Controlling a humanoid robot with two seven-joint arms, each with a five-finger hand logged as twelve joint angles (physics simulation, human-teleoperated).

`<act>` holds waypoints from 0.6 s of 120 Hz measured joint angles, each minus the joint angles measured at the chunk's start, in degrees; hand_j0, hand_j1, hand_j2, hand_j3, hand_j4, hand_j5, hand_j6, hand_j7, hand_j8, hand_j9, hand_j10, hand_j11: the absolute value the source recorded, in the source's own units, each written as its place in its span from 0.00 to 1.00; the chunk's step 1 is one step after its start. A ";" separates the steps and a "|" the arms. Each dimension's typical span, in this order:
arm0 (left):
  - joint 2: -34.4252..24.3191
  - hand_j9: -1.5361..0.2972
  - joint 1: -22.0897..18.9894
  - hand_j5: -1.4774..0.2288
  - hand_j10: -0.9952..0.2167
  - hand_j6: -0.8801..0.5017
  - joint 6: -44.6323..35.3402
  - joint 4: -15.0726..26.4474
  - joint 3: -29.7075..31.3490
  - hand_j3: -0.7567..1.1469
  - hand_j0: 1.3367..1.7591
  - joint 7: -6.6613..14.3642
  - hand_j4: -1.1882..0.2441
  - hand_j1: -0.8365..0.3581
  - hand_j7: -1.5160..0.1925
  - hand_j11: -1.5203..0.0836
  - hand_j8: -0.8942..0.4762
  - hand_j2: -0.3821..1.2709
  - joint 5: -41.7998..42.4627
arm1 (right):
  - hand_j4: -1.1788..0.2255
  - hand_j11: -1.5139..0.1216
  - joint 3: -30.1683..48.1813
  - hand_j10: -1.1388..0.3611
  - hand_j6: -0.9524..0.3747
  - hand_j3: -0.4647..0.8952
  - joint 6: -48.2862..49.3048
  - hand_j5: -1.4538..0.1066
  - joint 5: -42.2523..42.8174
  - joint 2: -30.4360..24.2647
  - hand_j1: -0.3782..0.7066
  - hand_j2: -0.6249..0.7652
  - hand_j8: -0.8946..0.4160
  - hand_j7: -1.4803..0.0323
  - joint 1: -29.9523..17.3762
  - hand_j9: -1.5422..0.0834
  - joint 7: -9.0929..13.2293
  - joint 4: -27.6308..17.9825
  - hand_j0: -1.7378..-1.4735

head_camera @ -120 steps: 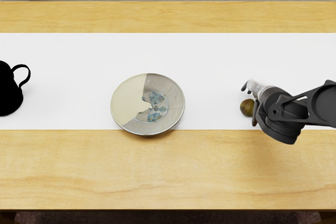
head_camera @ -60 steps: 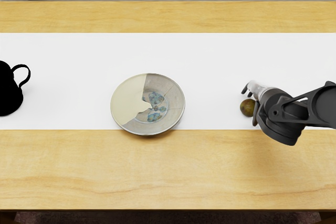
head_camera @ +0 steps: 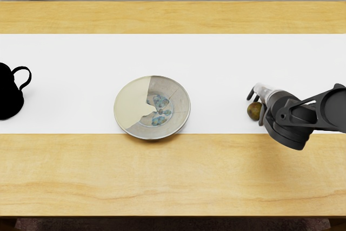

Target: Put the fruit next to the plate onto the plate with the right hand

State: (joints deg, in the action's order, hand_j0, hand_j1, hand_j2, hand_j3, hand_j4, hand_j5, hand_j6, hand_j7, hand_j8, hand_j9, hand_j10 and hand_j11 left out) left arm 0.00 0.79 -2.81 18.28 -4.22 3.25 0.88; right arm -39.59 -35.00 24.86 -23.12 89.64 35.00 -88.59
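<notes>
The wooden table point(head_camera: 173, 177) runs the full width of the head view, with a white runner point(head_camera: 173, 58) lying along it from the left edge to the right edge. A band of bare wood shows beyond the runner at the far edge, and a wider band at the near edge.

The plate point(head_camera: 128, 100) sits at the middle of the table, its near rim reaching the runner's near edge. Its face shows only glaze: a cream section on the left, a grey-brown section on the right, and some blue marks near the centre.

The fruit point(head_camera: 253, 111), small, round and olive-brown, lies on the runner close to its near edge. It is well apart from the plate, towards the table's right edge. Between plate and fruit the runner shows only plain white cloth, as does the strip behind them.

The right arm comes in from the right edge, low over the runner's near edge. The right hand point(head_camera: 264, 103) is against the fruit's right side and partly covers it (whether it has closed on the fruit cannot be told from this angle).

A black kettle point(head_camera: 10, 97) stands on the runner at the table's left edge, handle turned towards the plate.
</notes>
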 joint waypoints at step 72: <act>0.00 0.84 0.00 0.86 0.82 0.64 0.00 0.00 -0.01 0.40 0.76 0.00 0.83 0.99 0.89 0.95 0.65 0.23 -0.01 | 0.47 0.24 2.28 0.44 0.47 0.34 0.20 0.22 -0.72 -1.77 0.58 0.58 0.49 0.27 -1.22 0.26 -0.13 -0.02 0.34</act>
State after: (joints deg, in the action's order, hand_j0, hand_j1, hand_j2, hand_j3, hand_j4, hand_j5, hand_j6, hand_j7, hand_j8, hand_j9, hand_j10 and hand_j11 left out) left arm 0.00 0.79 -2.81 18.28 -4.24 3.25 0.87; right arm -37.31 -34.80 24.14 -24.89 88.42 34.87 -88.61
